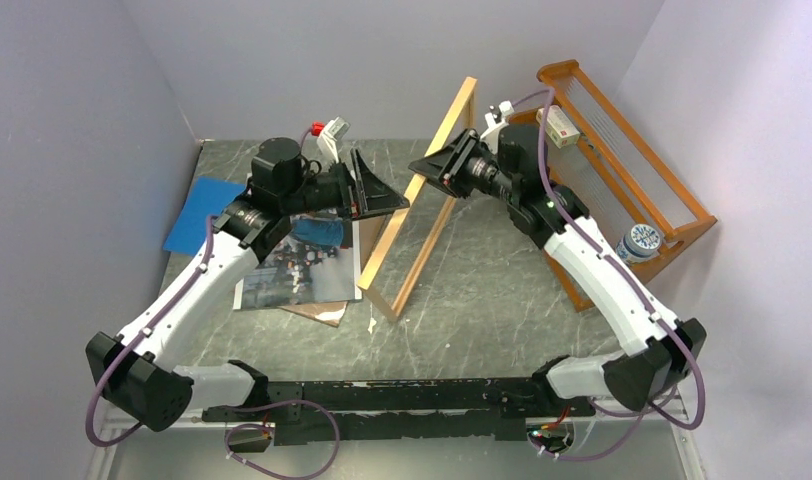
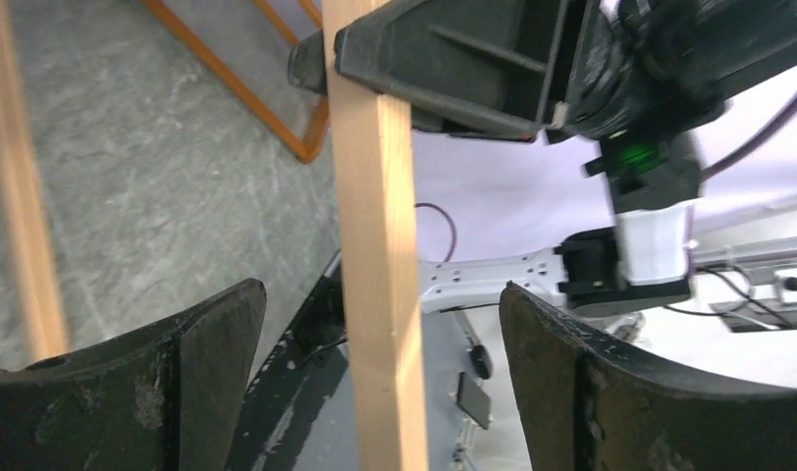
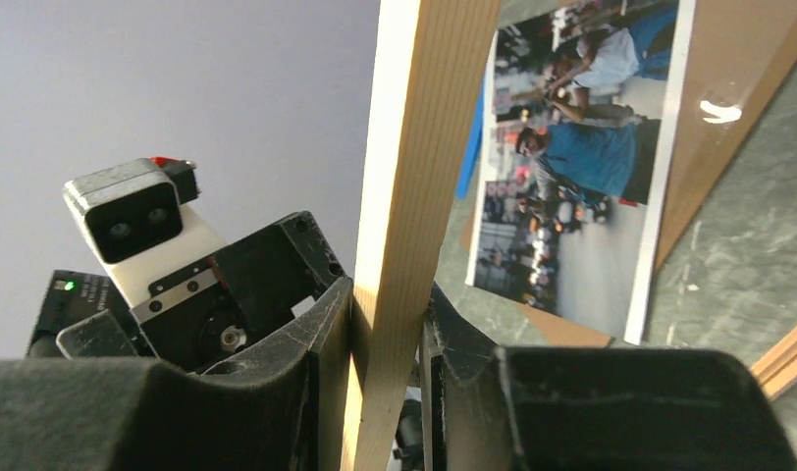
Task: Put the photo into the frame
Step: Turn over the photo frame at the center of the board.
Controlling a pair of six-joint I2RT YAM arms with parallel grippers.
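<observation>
"While the right claw was clenched on one rail of the frame, what of the left claw?"

"It was released, spread wide, one finger on either side of that same rail, not touching it."

"And the frame itself?"

"Held on edge, tilted, its lower end clear of the surface."

"The photo?"

"Flat and face up on a brown panel, left of the frame, outside it."

Place: we take this for a robot test booth in a lab.
Walls: we see plain pale panels closing in three sides.
Table: we see a grey stone-look top.
Rig: we see a left arm and a right arm bolted to a black rail, with purple cables hanging loose.
</observation>
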